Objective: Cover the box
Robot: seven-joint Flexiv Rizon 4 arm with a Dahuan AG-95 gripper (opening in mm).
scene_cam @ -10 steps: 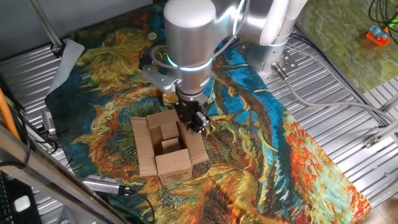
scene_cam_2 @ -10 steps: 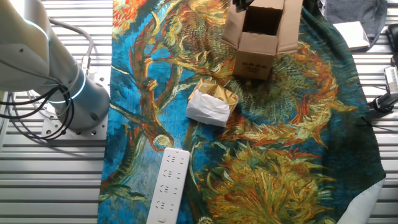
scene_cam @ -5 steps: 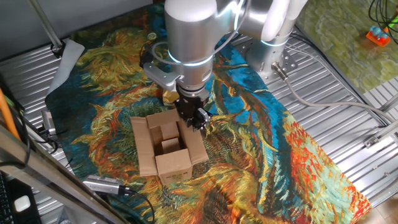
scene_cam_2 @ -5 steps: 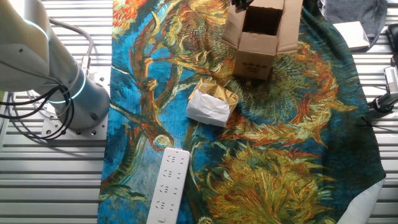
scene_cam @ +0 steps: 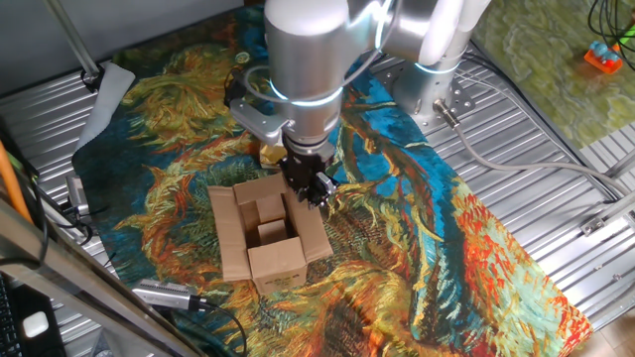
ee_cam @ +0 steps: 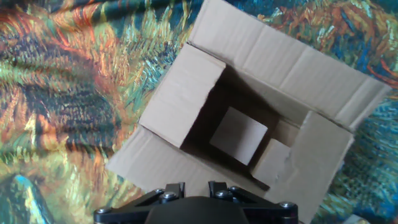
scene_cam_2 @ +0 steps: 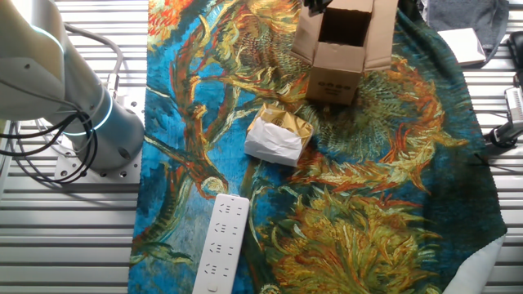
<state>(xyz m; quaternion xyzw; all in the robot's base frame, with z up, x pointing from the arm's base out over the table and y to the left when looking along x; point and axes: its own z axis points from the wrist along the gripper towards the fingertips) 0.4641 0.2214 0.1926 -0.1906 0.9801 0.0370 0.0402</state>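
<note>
The gripper point(scene_cam: 316, 186) had stayed still in the last second, beside the box's point(scene_cam: 266, 238) edge. The box sat just below it, flaps point(ee_cam: 283, 65) still open, not covered yet. I could not tell whether its fingers were squeezed together.

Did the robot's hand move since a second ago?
No. In one fixed view the gripper has stayed in place by the rim of the box, which stayed put with its flaps open.
</note>
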